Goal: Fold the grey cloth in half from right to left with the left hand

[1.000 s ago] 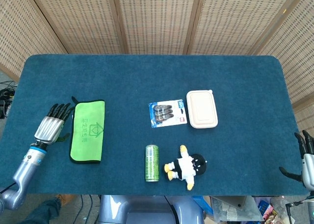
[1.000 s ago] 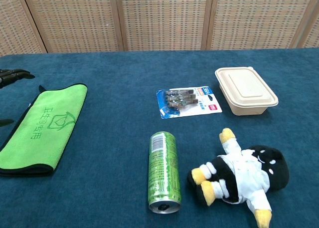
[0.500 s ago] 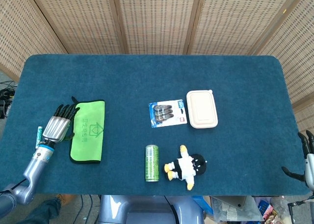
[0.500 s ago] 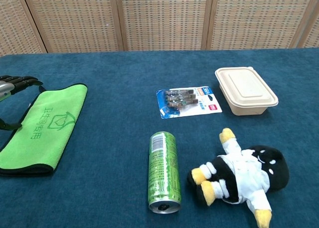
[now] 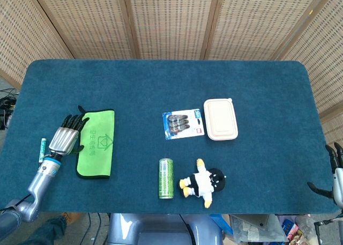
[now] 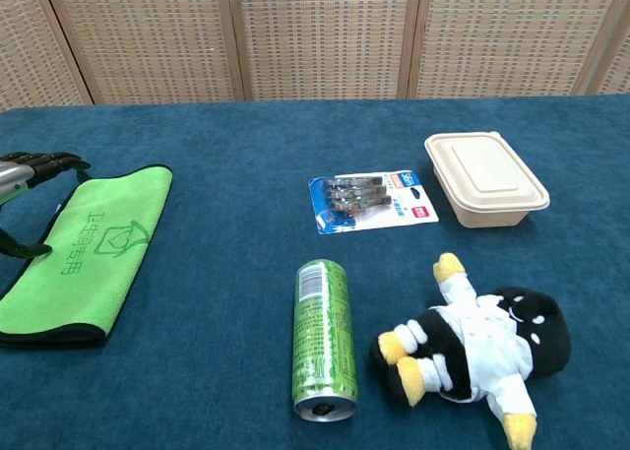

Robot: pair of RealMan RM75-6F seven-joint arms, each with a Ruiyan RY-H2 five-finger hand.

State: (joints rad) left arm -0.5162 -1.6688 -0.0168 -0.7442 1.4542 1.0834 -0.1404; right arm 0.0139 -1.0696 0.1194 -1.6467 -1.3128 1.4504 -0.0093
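Left hand lies flat, fingers spread and empty, at the left edge of the folded green cloth, thumb touching it. Chest view shows its fingers and part of the palm. Right hand, seen only in head view at the table's right edge, open.

Left robot hand low at the left, fingers spread and empty, right robot hand open at the far right edge
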